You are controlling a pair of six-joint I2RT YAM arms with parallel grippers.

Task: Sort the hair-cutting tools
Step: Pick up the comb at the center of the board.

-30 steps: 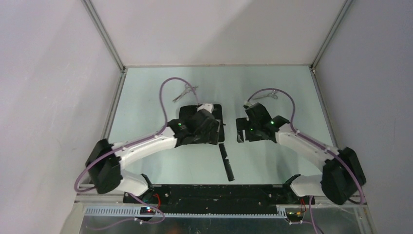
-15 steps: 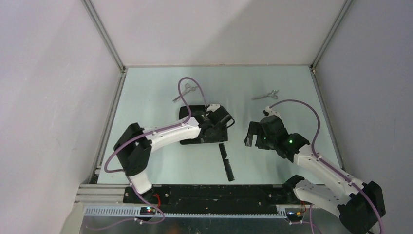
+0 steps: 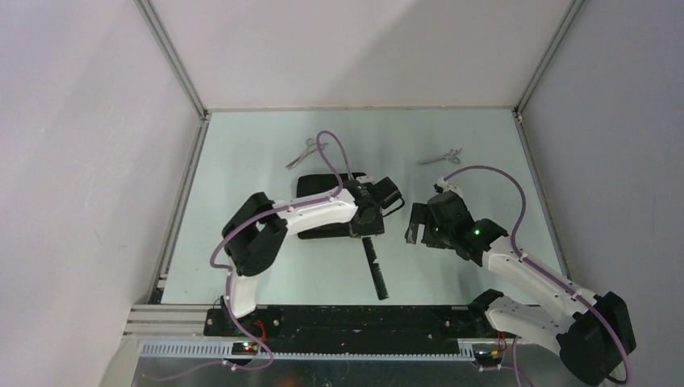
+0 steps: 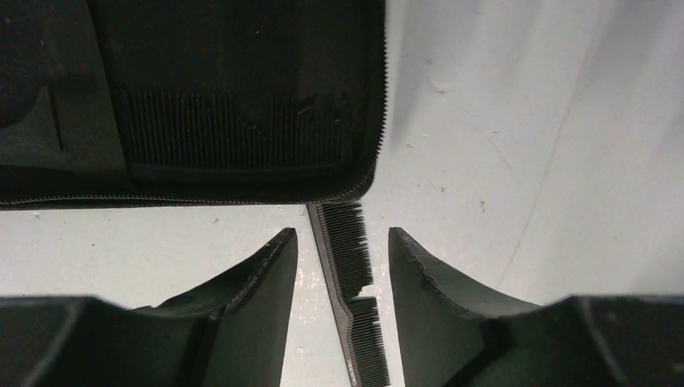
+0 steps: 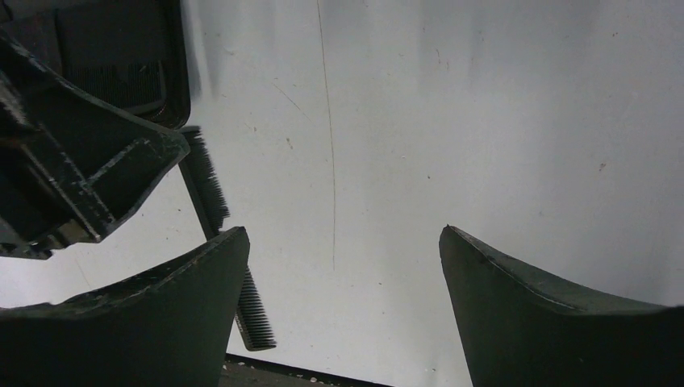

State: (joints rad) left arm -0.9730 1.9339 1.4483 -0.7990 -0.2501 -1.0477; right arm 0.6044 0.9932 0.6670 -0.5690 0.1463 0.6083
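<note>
flat comb (image 4: 352, 294) between parted fingers of left gripper (image 4: 343, 235), untouched; zip case (image 4: 202, 97) adjacent

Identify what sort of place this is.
Probably a robotics lab test cell: left arm and right arm bolted at a table edge, plain walls enclosing it, scissors and a flat comb laid out.

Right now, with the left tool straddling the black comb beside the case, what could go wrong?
The flat comb ends at the corner of the case, so the left tool might catch the zip edge or drag the case. The comb lies flat on the table; it could slip out. The open right tool hovers close, risking a bump.
</note>
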